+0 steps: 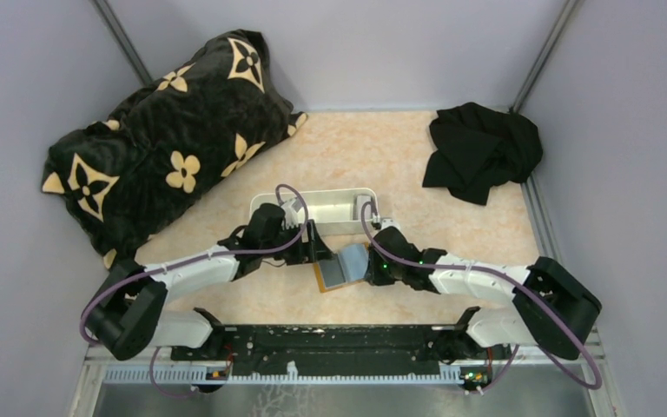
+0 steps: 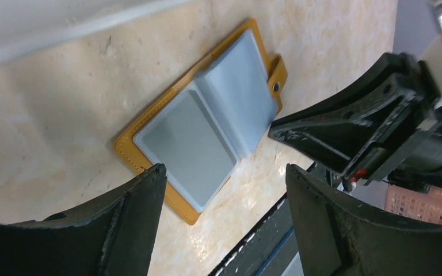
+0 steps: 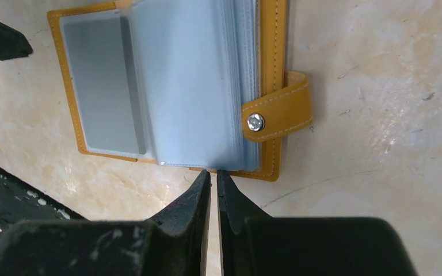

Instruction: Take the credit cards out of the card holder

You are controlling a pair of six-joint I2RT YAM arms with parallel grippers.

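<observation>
Card holder (image 1: 342,266) open flat, left fingers (image 2: 132,224) wide, empty, right fingers (image 3: 190,207) nearly closed, empty, at its edge

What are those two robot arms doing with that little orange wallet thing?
They are working on an orange card holder that lies open on the table. The left pincer hangs over it with its fingers wide apart and holds nothing. The right pincer is almost shut, its tips right at the edge of the clear sleeves; whether it pinches one is hard to tell. A grey card sits inside a sleeve, and what look like cards already lie in the white tray.
</observation>
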